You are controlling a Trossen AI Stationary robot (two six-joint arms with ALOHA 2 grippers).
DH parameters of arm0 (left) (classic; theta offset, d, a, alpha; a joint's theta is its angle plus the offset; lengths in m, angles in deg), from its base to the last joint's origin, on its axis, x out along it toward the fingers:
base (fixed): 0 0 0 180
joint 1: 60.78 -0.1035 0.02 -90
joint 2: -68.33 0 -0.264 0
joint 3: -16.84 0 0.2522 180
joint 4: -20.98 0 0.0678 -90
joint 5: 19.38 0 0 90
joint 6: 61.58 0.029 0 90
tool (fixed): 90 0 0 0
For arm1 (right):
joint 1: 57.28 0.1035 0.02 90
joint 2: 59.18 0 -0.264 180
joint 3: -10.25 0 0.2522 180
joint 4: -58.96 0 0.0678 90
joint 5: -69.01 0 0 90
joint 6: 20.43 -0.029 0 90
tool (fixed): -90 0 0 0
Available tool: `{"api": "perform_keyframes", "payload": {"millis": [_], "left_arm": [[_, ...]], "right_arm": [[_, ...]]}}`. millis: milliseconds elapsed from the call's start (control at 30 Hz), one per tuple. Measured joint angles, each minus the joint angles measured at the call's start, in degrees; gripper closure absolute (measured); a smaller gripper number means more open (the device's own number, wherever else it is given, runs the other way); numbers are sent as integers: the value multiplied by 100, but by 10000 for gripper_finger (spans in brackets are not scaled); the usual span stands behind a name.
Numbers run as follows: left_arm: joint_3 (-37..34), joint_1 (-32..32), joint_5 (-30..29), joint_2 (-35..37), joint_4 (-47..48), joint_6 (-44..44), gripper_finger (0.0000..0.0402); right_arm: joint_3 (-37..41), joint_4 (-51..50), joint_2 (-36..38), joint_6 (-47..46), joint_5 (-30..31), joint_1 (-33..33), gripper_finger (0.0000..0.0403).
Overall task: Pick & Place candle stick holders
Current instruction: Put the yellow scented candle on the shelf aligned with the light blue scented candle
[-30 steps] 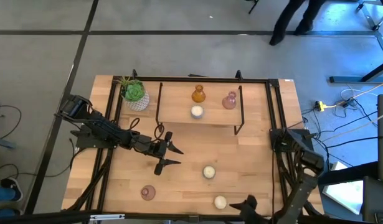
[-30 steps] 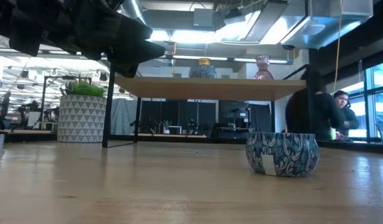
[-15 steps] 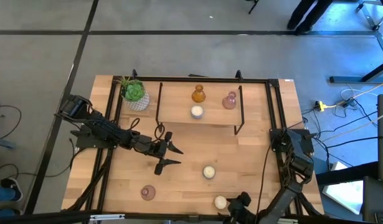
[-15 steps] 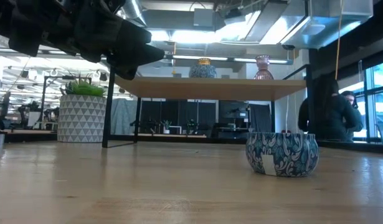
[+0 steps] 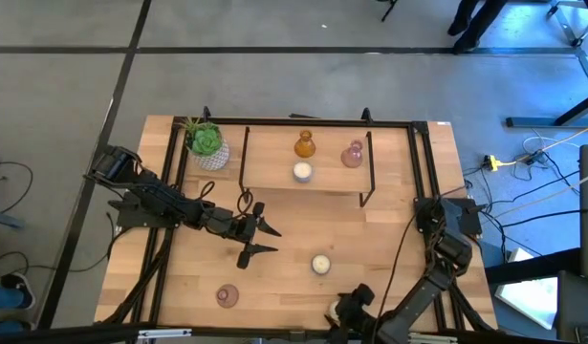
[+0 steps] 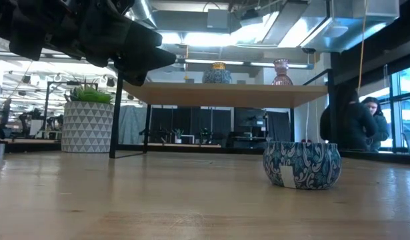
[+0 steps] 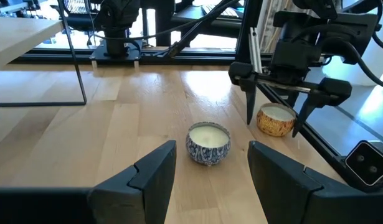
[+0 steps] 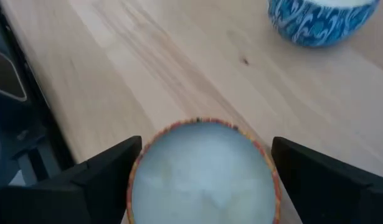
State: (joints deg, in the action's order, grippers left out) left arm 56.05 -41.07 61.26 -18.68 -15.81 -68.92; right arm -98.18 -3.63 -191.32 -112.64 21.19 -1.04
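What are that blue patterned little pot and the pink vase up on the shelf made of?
The blue patterned pot looks like a printed tin, glossy, holding pale wax. The pink vase seems to be tinted glass: light shows through it. The shelf under it looks like light wood.

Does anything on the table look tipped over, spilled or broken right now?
Nothing stands out. The blue patterned candle tin and the orange one sit upright on the table, the right gripper open around the orange one. The amber and pink holders stand on the shelf.
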Motion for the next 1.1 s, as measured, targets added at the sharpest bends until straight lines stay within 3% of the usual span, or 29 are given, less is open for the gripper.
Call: {"api": "perform_keyframes", "payload": {"millis": [367,633,1100], "left_arm": [[0,0,-4,0,11,2,206],[0,0,-17,0,11,9,206],[0,0,-20,0,11,13,206]], "right_arm": [[0,-8,0,-34,-90,-26,46],[0,-25,4,10,-281,-113,112],[2,-152,135,12,-494,-365,112]]}}
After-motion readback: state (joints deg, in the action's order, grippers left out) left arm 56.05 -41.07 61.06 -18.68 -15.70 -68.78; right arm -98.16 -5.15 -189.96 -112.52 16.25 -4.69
